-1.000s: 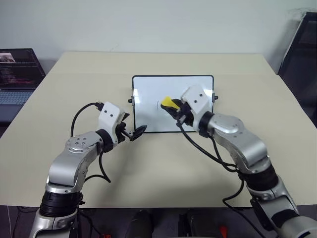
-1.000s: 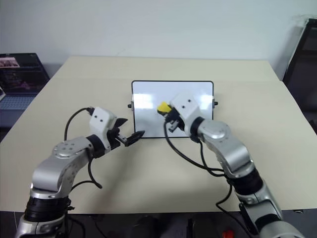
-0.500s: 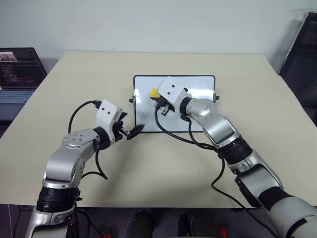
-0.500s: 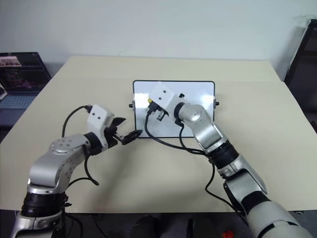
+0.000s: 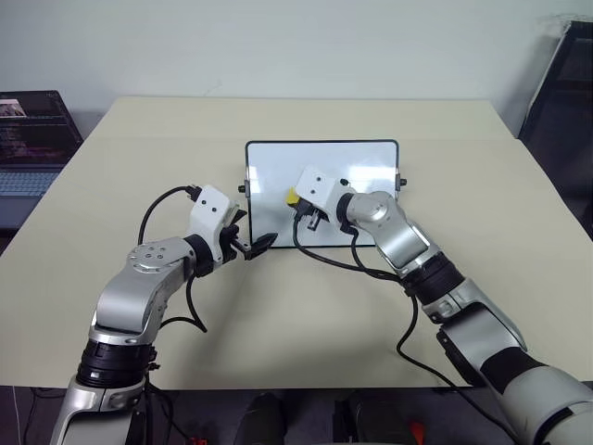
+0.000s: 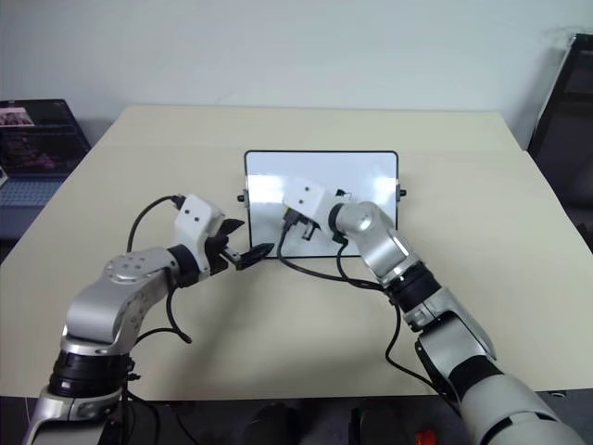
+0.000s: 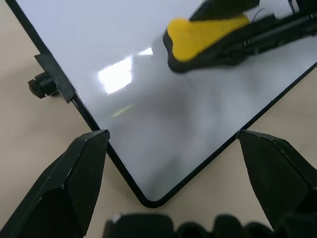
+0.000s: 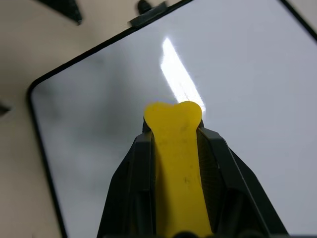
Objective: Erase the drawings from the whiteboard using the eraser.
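Right wrist view: your right gripper [image 8: 173,148] is clamped on the small yellow eraser block [image 8: 174,148] over the glossy black-framed whiteboard [image 5: 371,158], left gripper [image 7: 173,178] spread wide at its near corner; a thin pen line still visible in the left wrist view, so judge wiping not yet complete, hidden patches unverified.

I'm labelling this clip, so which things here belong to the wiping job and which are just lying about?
Part of the job:
- small glossy white whiteboard with a thin black frame
- small yellow eraser block, clamped in the right gripper
- left gripper, open around the board's near corner

Just lying about:
- open dark laptop
- black frame at the table's far right
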`<action>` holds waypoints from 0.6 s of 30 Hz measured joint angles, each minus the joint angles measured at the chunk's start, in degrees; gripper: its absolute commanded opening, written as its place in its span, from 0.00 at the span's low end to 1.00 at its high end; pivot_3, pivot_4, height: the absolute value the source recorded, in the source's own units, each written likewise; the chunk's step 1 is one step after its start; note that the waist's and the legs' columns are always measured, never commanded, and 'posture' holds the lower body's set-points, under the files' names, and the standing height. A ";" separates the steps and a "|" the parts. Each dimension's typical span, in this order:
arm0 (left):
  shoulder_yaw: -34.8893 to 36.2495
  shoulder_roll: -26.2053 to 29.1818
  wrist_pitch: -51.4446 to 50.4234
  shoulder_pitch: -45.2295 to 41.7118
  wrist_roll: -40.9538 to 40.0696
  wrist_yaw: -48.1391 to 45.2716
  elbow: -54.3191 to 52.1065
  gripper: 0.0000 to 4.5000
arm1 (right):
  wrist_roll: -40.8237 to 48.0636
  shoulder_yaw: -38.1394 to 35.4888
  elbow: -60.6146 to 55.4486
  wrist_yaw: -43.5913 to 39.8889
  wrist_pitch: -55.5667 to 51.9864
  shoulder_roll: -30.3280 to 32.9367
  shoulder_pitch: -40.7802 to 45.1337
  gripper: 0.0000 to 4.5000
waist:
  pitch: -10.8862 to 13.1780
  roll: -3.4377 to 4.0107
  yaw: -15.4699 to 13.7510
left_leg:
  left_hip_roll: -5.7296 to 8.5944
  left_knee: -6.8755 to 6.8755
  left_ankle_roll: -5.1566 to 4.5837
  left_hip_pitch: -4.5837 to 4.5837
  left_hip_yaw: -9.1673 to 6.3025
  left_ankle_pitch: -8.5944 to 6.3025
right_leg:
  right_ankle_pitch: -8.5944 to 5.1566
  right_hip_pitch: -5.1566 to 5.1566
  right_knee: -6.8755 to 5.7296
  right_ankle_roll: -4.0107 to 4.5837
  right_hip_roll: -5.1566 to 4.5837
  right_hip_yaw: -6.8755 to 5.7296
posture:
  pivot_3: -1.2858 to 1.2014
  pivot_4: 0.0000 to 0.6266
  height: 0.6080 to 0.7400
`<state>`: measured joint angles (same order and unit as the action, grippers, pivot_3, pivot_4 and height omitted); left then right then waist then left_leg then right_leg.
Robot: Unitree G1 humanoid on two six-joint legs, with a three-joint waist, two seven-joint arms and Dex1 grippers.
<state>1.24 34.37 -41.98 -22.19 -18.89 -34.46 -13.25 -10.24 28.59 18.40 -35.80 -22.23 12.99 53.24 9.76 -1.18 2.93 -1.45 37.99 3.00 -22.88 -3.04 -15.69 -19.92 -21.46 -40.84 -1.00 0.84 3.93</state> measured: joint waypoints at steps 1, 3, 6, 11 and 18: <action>-0.01 0.01 0.09 0.00 0.05 -0.09 0.32 1.00 | -0.40 0.78 -0.89 -1.29 -0.16 0.41 -0.68 0.19 | 0.00 0.00 0.01 | 0.00 0.00 0.00 0.00 0.00 0.00 | 0.00 0.00 0.00 0.00 0.00 0.00 | 0.52 0.24 1.00; -0.01 0.01 0.29 0.00 0.12 -0.29 0.82 1.00 | -1.57 2.39 -2.08 -2.99 -0.33 0.96 -1.24 0.19 | 0.00 0.00 0.03 | 0.00 0.01 0.00 0.00 0.00 0.00 | 0.00 0.00 -0.01 0.00 0.00 0.00 | 0.52 0.24 1.00; -0.01 0.02 1.23 0.00 0.15 -1.12 1.31 1.00 | -3.85 3.24 -2.53 -2.95 0.54 1.41 -1.25 0.19 | 0.00 0.00 0.05 | 0.00 0.02 0.00 0.01 -0.01 0.00 | 0.00 0.00 -0.02 0.00 0.00 -0.01 | 0.52 0.24 1.00; -0.01 0.50 2.79 1.48 0.77 -1.89 2.47 1.00 | -7.28 2.45 -0.94 0.98 3.26 1.60 0.81 0.19 | 0.00 0.00 0.16 | 0.00 0.04 0.01 0.01 -0.01 0.00 | 0.00 -0.01 -0.03 0.00 0.00 0.00 | 0.52 0.24 1.00; -0.03 1.60 3.78 4.13 2.00 -3.20 3.07 1.00 | -8.85 0.55 0.01 3.02 4.48 0.89 1.89 0.19 | 0.00 0.00 0.24 | -0.01 -0.02 0.00 -0.01 -0.01 0.00 | 0.00 -0.03 0.00 0.00 0.00 -0.01 | 0.52 0.24 1.00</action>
<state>1.21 35.97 -38.20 -18.06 -16.89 -37.65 -10.18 -19.09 29.14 18.41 -32.78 -17.75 13.88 55.13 9.76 -1.18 3.17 -1.46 37.97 3.01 -22.89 -3.05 -15.69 -19.92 -21.48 -40.84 -1.00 0.84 3.92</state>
